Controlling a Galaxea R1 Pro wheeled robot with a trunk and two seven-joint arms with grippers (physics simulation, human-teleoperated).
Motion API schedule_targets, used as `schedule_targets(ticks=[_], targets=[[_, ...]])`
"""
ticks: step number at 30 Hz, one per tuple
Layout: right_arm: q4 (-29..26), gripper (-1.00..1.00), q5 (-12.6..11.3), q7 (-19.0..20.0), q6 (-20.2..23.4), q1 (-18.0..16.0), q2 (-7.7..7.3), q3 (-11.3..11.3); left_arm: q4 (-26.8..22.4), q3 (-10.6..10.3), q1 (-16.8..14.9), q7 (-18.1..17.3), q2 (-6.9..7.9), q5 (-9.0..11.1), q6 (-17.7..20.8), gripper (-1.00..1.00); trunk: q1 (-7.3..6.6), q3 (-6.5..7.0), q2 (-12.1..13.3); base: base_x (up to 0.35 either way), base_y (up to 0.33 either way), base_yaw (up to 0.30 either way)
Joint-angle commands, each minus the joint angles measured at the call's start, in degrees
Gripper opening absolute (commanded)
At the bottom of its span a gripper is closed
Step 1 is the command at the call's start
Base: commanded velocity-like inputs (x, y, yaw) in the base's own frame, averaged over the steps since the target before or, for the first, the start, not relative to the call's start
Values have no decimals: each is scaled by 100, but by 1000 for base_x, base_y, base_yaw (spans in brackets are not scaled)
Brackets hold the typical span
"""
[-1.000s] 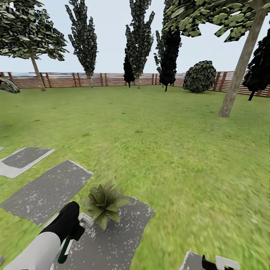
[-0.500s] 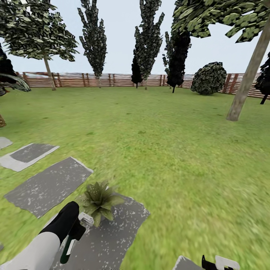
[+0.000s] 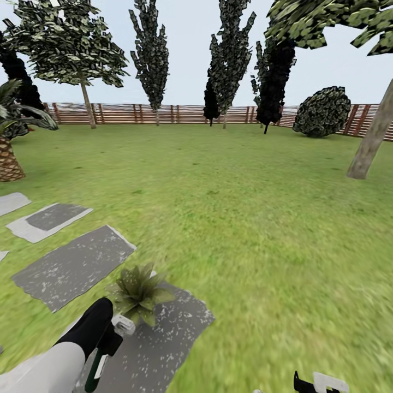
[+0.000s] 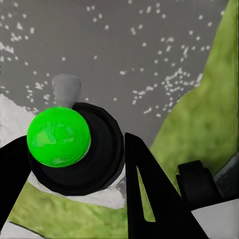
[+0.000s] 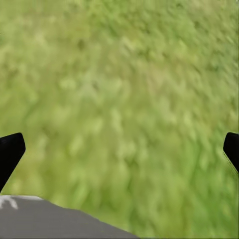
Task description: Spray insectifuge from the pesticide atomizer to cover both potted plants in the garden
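The pesticide atomizer [image 3: 100, 360], a slim dark green bottle with a pale grey trigger head, hangs in my left gripper [image 3: 109, 344] at the lower left of the head view. Its head points toward a potted plant [image 3: 137, 293], a low rosette of pointed green leaves on a grey stepping stone [image 3: 164, 338]. In the left wrist view the atomizer [image 4: 74, 149] shows as a black round body with a bright green cap, held between the black fingers [image 4: 144, 194] of my left gripper [image 4: 74, 169]. My right gripper [image 5: 119, 149] is open over grass, and its top shows low down [image 3: 316, 383].
Grey stepping stones [image 3: 73, 265] run off to the left across the lawn. A palm with a scaly trunk [image 3: 8, 158] stands far left and a leaning tree trunk [image 3: 374, 139] far right. A wooden fence [image 3: 180, 113], tall trees and a round bush [image 3: 323, 112] close the back.
The whole view has swung left: trees, fence and bush slid right and the palm came into sight. The left arm still holds the atomizer by the plant.
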Motion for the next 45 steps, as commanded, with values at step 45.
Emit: schedule_targets(ticks=[45], targets=[[5, 100, 13, -14, -18, -4, -8, -21, 4, -310, -1707, -4920, 366, -3500, -25, -100, 2, -6, -2, 106, -76, 126]])
